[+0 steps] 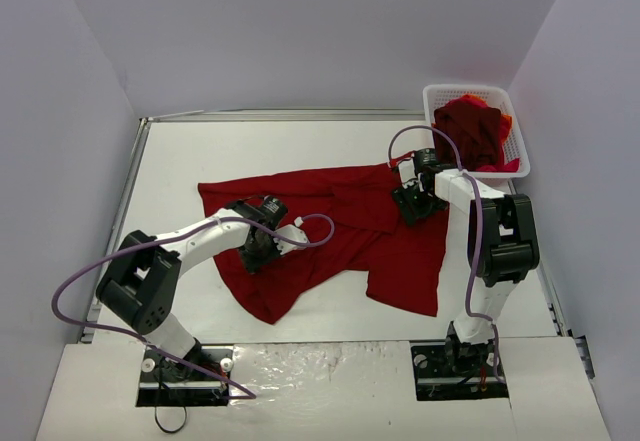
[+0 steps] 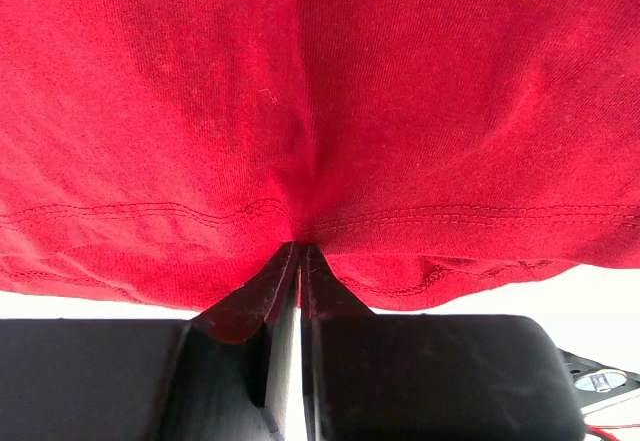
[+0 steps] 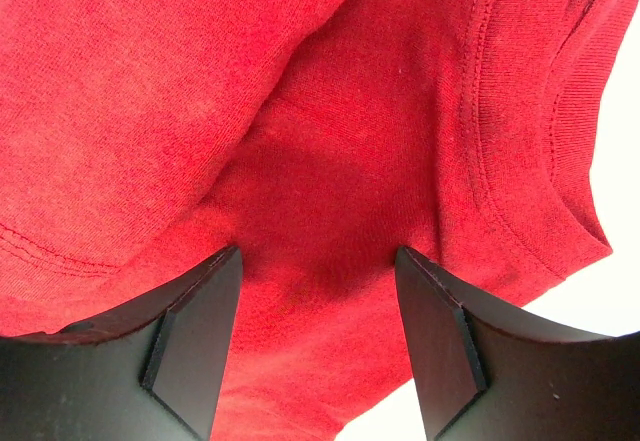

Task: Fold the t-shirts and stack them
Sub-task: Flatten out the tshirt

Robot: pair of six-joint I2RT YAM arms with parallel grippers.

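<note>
Puckering soft red knit t-shirt (image 2: 420, 111)

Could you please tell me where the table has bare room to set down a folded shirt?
Bare: the table strip between the spread shirt and the back wall. Crowded: the centre and the basket corner.

Likely a robotics lab: white table (image 1: 280, 146) walled by plain panels (image 1: 320, 31).
</note>
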